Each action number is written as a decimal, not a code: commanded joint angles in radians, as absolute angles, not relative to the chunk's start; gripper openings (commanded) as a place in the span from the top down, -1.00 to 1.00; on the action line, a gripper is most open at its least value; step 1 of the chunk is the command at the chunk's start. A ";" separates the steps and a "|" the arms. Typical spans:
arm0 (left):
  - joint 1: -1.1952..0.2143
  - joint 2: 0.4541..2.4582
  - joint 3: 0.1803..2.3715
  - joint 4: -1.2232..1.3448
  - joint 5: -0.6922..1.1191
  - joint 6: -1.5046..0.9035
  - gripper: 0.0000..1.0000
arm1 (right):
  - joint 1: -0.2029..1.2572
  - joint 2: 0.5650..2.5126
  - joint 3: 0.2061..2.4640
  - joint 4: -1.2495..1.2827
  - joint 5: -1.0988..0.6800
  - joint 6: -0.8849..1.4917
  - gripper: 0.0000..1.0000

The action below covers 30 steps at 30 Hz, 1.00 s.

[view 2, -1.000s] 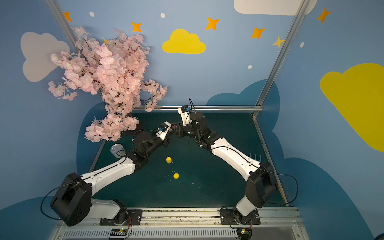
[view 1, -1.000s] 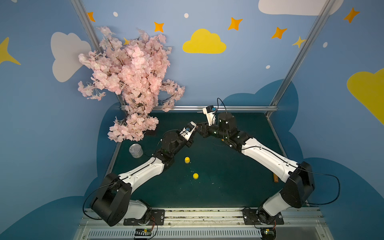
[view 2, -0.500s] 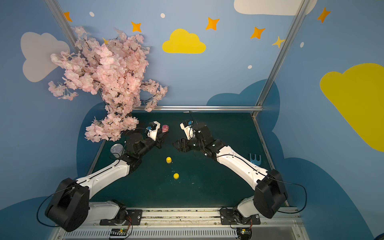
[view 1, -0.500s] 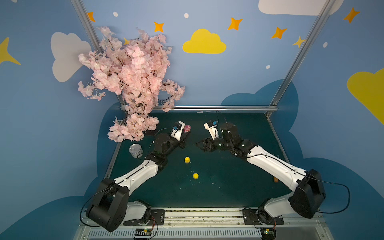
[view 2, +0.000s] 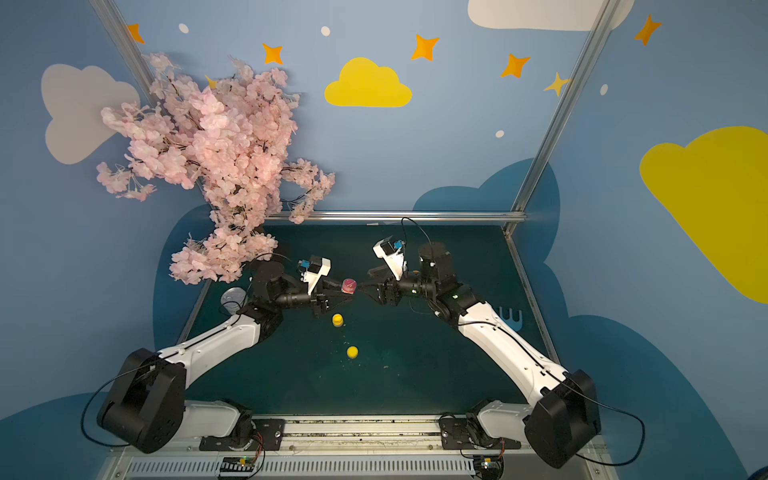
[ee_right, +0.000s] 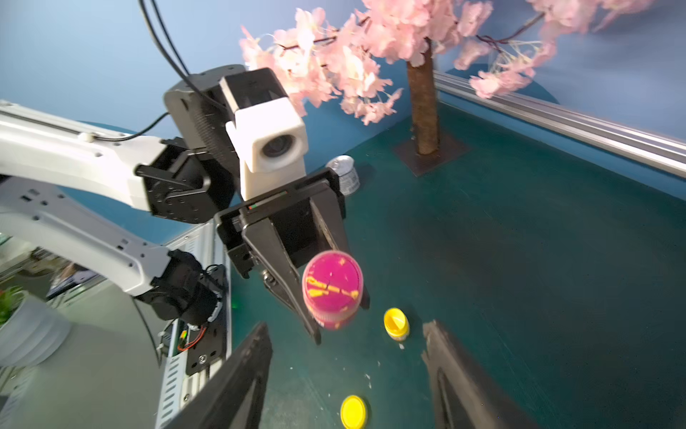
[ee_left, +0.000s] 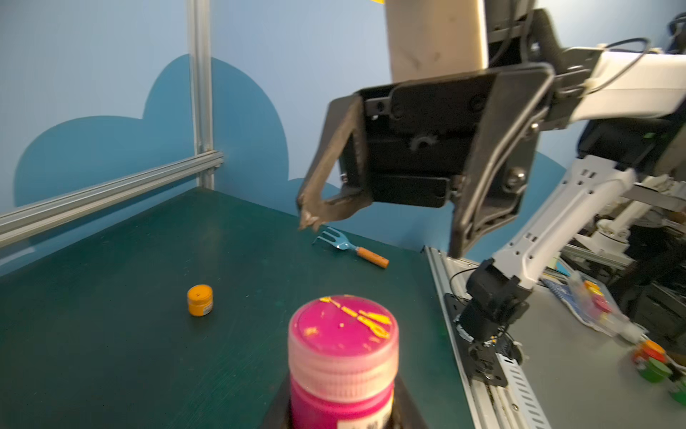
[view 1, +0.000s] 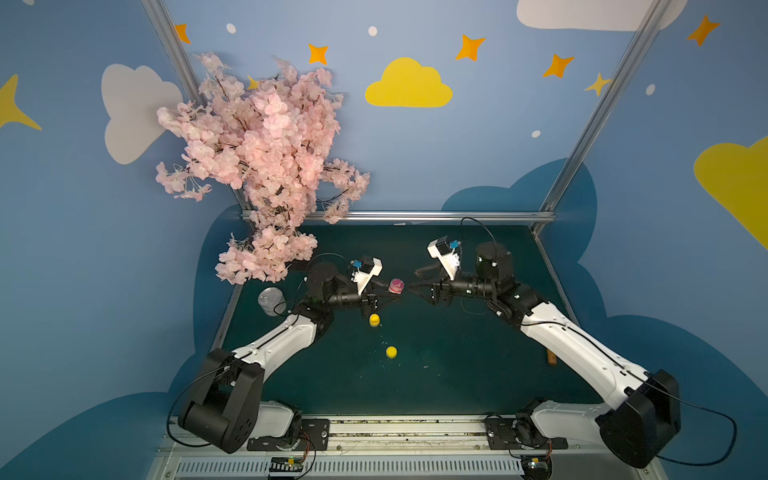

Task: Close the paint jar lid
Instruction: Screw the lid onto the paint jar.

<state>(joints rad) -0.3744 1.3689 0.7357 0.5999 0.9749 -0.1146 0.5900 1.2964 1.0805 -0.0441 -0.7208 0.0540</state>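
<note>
Magenta paint jar [ee_left: 341,397], pale lid [ee_left: 343,334] sitting on top and smeared with yellow. Your left gripper [ee_right: 339,319] is clamped on the jar's body and holds it above the green table [view 1: 457,365], about mid-table in both top views. Your right gripper [view 1: 415,291] faces the lid with its jaws apart, near it but clear of it. You cannot tell whether the lid is screwed tight. On the table just below stand a small yellow jar [view 1: 374,320] and a loose yellow cap [view 1: 391,352].
</note>
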 commanded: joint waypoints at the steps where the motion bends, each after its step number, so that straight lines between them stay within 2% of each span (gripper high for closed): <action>1: -0.377 1.370 0.766 0.567 1.086 -0.086 0.41 | 0.575 1.356 1.139 0.006 -0.961 0.004 -0.29; 6: -0.377 1.367 0.772 0.568 1.092 -0.086 0.41 | 0.572 1.448 1.214 0.007 -1.141 0.020 -0.26; 10: -0.380 1.366 0.773 0.572 1.088 -0.083 0.41 | 0.574 1.508 1.262 -0.006 -1.217 0.027 -0.13; 18: -0.379 1.345 0.774 0.568 1.069 -0.074 0.41 | 0.578 1.514 1.252 -0.041 -1.194 -0.020 -0.10; 24: -0.379 1.347 0.788 0.571 1.086 -0.086 0.42 | 0.589 1.520 1.233 -0.048 -1.090 -0.032 -0.10; 30: -0.380 1.344 0.792 0.565 1.081 -0.084 0.42 | 0.598 1.537 1.242 -0.046 -1.087 -0.034 -0.09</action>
<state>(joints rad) -0.3763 1.3655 0.7593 0.5720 1.0660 -0.0906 0.5888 1.5208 1.2308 -0.0345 -1.1000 -0.0189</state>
